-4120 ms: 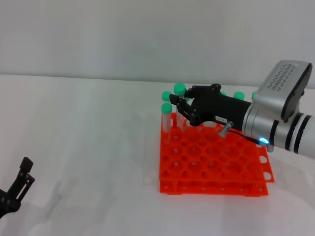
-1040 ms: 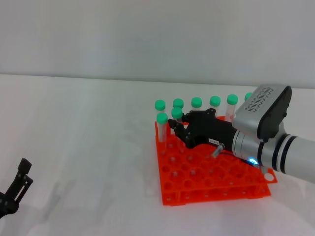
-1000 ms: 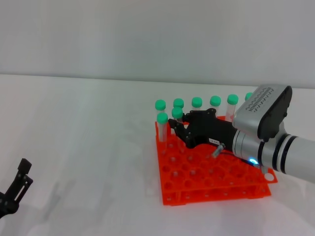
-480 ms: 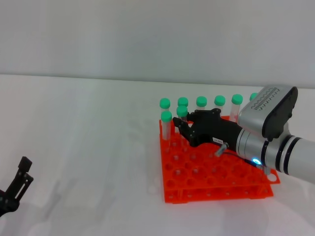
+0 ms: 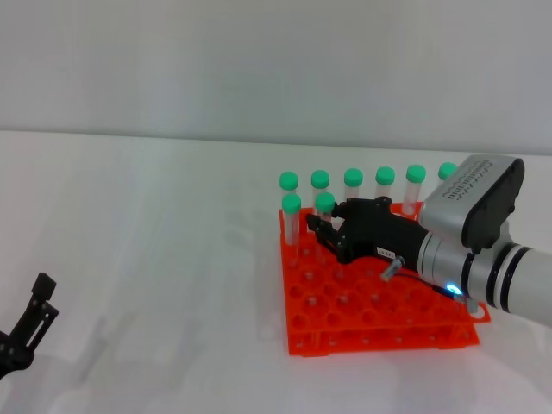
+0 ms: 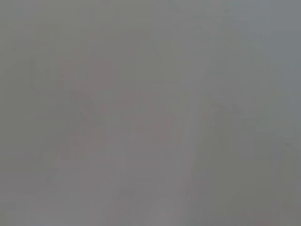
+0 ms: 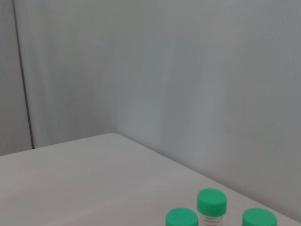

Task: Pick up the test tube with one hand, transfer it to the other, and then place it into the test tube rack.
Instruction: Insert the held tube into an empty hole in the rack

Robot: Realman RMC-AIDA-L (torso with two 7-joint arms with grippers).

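The orange-red test tube rack (image 5: 379, 321) stands on the white table at centre right. The test tube (image 5: 325, 205) stands upright in a hole of the second row, its green cap level with its neighbour (image 5: 291, 204). My right gripper (image 5: 323, 236), on the arm with the blue light (image 5: 450, 289), reaches over the rack from the right and is shut on the tube just below its cap. My left gripper (image 5: 36, 312) rests open and with nothing in it at the table's near left corner. Three green caps (image 7: 211, 202) show in the right wrist view. The left wrist view is only a grey haze.
Several more green-capped tubes (image 5: 385, 177) fill the rack's back row behind the gripper. The white table (image 5: 147, 259) stretches to the left of the rack, with a pale wall behind it.
The held tube has sunk lower into its hole over the last second. The rack, with all its tubes, and my right gripper have shifted slightly to the right. The left arm is still.
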